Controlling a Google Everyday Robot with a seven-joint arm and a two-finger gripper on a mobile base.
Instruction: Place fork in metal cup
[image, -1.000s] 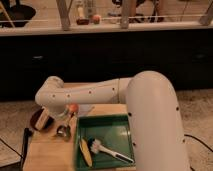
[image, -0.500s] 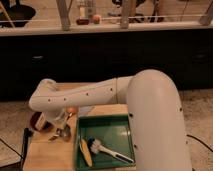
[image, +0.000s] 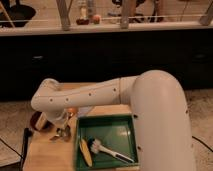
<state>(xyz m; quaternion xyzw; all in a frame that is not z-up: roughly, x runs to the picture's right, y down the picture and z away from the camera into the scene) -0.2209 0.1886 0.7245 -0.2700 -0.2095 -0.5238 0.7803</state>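
Observation:
The small silver metal cup (image: 64, 134) stands on the wooden table (image: 50, 156), left of the green tray (image: 125, 125). My white arm reaches in from the right, bends at the far left and drops down. The gripper (image: 61, 125) hangs right over the cup, partly hiding it. A pale silvery bit (image: 54, 137) shows beside the cup's left; I cannot tell whether it is the fork. No fork shows plainly anywhere else.
A dark brown round bowl (image: 37, 121) sits just left of the gripper. A small orange object (image: 72, 111) lies behind the cup. The tray holds a white dish brush (image: 102, 149) and a yellow object (image: 86, 152). A dark object (image: 25, 140) lies along the table's left edge.
The arm's bend has swung further left and the gripper has opened over the metal cup. The tray and bowl have not moved.

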